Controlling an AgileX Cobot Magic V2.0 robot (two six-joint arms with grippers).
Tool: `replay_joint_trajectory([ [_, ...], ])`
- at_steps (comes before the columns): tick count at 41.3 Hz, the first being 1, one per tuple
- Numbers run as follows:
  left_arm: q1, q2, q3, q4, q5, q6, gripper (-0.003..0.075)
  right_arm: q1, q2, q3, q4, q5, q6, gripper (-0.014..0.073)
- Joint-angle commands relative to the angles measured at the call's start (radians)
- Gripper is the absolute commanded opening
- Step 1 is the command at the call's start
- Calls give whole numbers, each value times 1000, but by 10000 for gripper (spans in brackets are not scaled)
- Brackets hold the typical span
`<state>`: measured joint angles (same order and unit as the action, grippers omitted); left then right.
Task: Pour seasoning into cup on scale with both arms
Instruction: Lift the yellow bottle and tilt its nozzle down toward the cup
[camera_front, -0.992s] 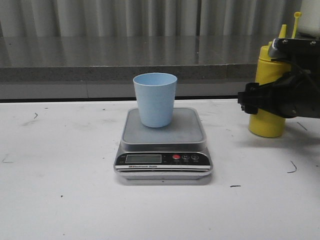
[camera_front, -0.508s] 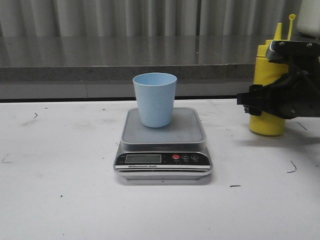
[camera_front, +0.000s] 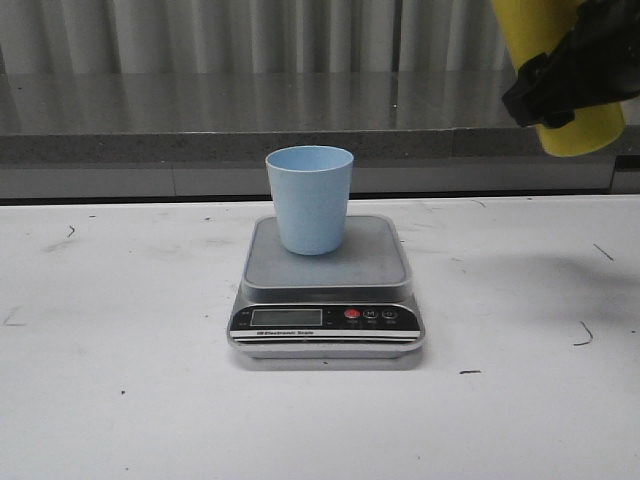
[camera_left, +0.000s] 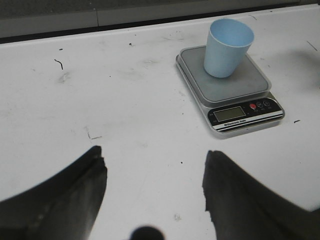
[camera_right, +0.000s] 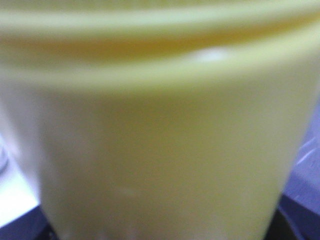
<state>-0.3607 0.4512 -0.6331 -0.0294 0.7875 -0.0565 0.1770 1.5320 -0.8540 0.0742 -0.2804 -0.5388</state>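
Note:
The pale blue cup (camera_front: 310, 198) stands upright on the grey platform of the silver scale (camera_front: 327, 300) at the table's middle; both also show in the left wrist view, the cup (camera_left: 228, 47) on the scale (camera_left: 235, 95). The yellow seasoning bottle (camera_front: 560, 70) hangs high at the upper right, tilted, clear of the table, its nozzle out of view. My right gripper (camera_front: 570, 75) is shut on it. The bottle's yellow wall (camera_right: 160, 150) fills the right wrist view. My left gripper (camera_left: 155, 170) is open over bare table, well short of the scale and to its left.
A grey stone ledge (camera_front: 200, 125) runs along the back of the white table (camera_front: 120, 380), with a corrugated wall behind it. Small dark marks dot the tabletop.
The right gripper has lifted the seasoning bottle off the table, up toward the top right of the front view, and tilted it. The cup and scale have not moved.

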Motion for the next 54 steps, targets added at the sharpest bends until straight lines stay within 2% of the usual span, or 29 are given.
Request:
replay_joint_trajectory([
  [1, 0, 6, -28, -12, -76, -2, 421, 32, -70, -114, -30, 152, -203, 414],
  [3, 0, 6, -28, -12, -76, -2, 421, 56, -66, -175, -30, 273, -284, 409],
  [7, 0, 6, -28, -12, -76, -2, 421, 100, -46, -254, -51, 418, -375, 358],
  [10, 0, 6, -28, -12, -76, -2, 421, 124, -26, -299, -84, 484, -380, 325],
  [20, 0, 6, -28, -12, -76, -2, 421, 167, 58, -430, -229, 668, -331, 331],
  [27, 0, 6, -28, -12, -77, -2, 421, 203, 93, -506, -501, 798, -175, 331],
  [33, 0, 6, -28, -12, -77, -2, 421, 264, 127, -549, -821, 905, -2, 331],
  [38, 0, 6, -28, -12, -79, -2, 421, 309, 145, -551, -1033, 925, 67, 331],
  [43, 0, 6, -28, -12, -79, -2, 421, 344, 157, -551, -1174, 941, 119, 331],
  [54, 0, 6, -28, -12, -79, -2, 421, 382, 203, -551, -1389, 1058, 121, 331],
])
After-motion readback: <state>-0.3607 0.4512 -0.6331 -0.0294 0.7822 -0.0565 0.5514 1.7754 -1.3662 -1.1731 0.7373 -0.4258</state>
